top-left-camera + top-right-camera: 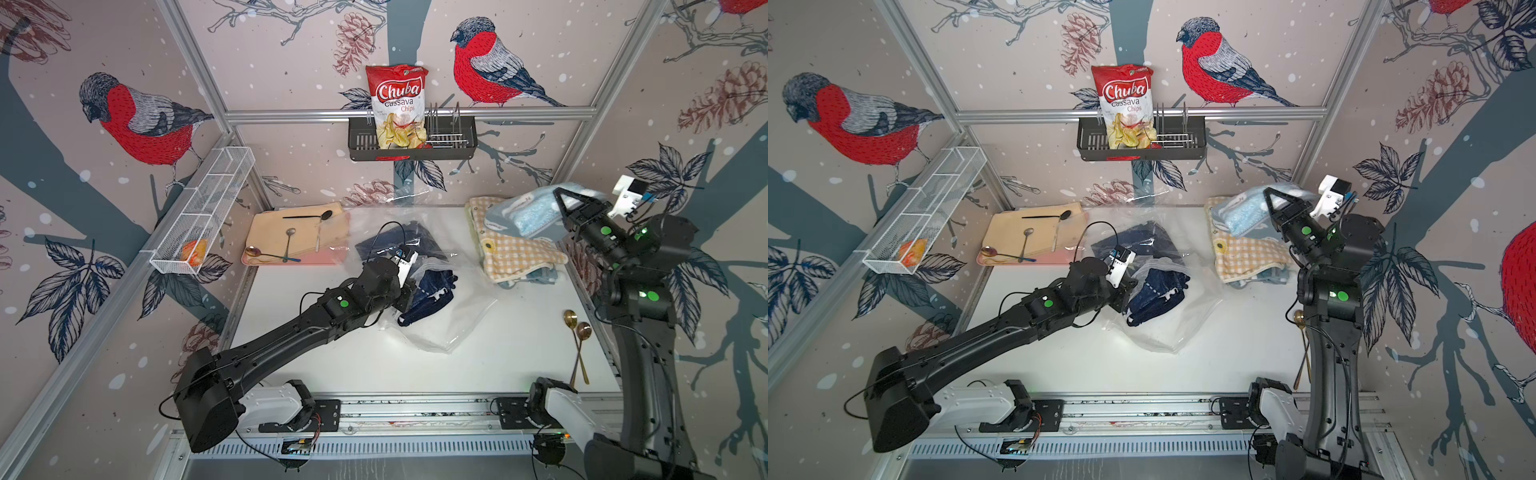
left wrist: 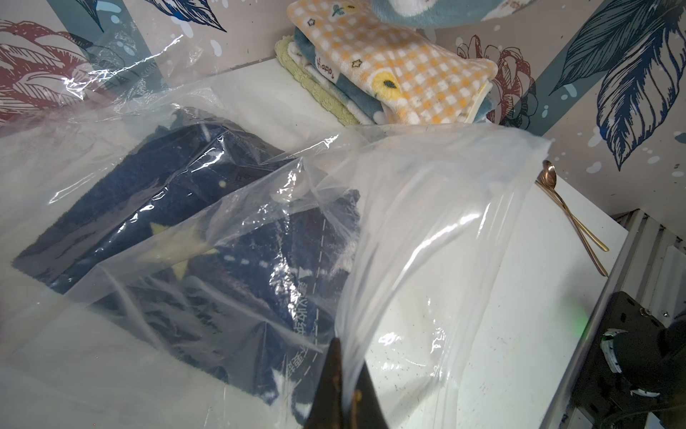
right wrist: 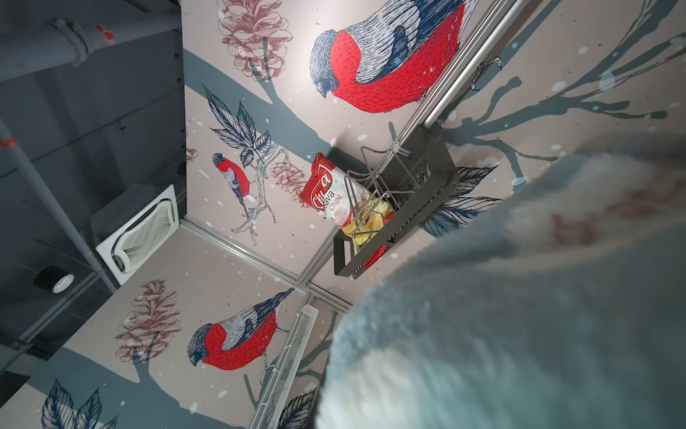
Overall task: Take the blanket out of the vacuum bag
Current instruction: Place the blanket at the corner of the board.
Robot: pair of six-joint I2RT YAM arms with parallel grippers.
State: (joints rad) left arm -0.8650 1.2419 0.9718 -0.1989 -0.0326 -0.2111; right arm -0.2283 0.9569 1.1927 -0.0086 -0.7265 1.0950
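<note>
Left gripper (image 2: 347,386), at the lower centre of the left wrist view, clenched on a fold of the vacuum bag (image 2: 427,230); the clear film rises from the pinch in an arch, a hold that appears meant to anchor the bag and lift its loose side so cloth can slide free. The dark blue blanket (image 2: 237,282) shows through the creased film left of centre and is judged to lie inside the bag, which sprawls across the middle of the white table (image 1: 498,365) in both top views. Right gripper (image 1: 561,197), at the upper right of a top view, closed on a pale blue blanket (image 1: 515,212) held raised just above the stack of folded blankets (image 1: 519,253), probably because that corner serves as the place for loose cloth, clear of the bag. In the right wrist view the pale cloth fills the lower right and hides the fingers. Two gold spoons (image 1: 575,332) lie at the right table edge, apart from the bag, and play no evident part
</note>
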